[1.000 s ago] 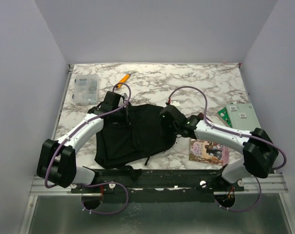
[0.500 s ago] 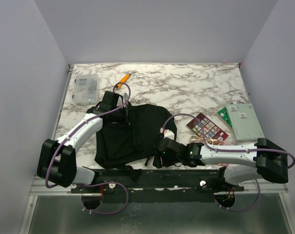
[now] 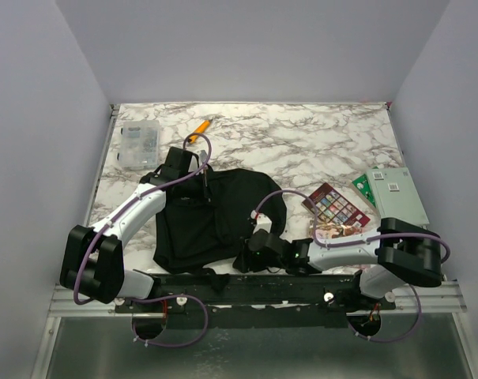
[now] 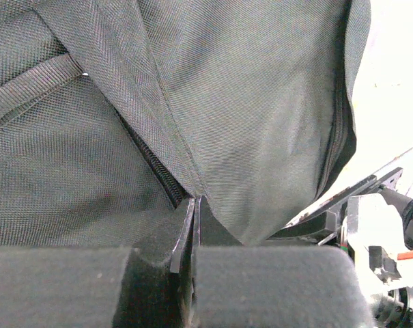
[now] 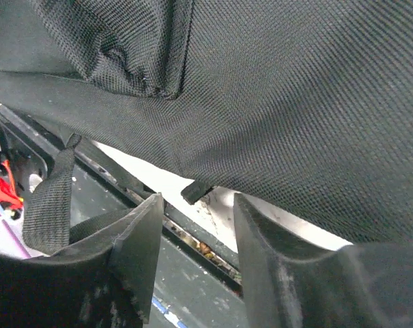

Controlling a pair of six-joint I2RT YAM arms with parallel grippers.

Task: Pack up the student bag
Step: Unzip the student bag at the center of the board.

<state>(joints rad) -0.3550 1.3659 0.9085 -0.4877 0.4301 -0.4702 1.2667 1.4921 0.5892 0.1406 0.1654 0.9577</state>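
The student bag, a large black fabric backpack, lies flat on the marble table, left of centre. At its far left corner my left gripper is shut. In the left wrist view its tips pinch the bag's fabric at a seam beside a zipper. Low at the bag's near edge, my right gripper is open. In the right wrist view its jaws stand apart just under the bag's fabric, below a small black tab; nothing is between them.
A clear plastic box and an orange pen lie at the far left. Right of the bag are a dark tile-patterned card, a pink-covered book and a green-and-white book. A loose strap hangs over the table's metal front rail.
My right arm has swung from the bag's right side down to its near edge, uncovering the patterned card. Its jaws have narrowed slightly. The left arm has not moved.
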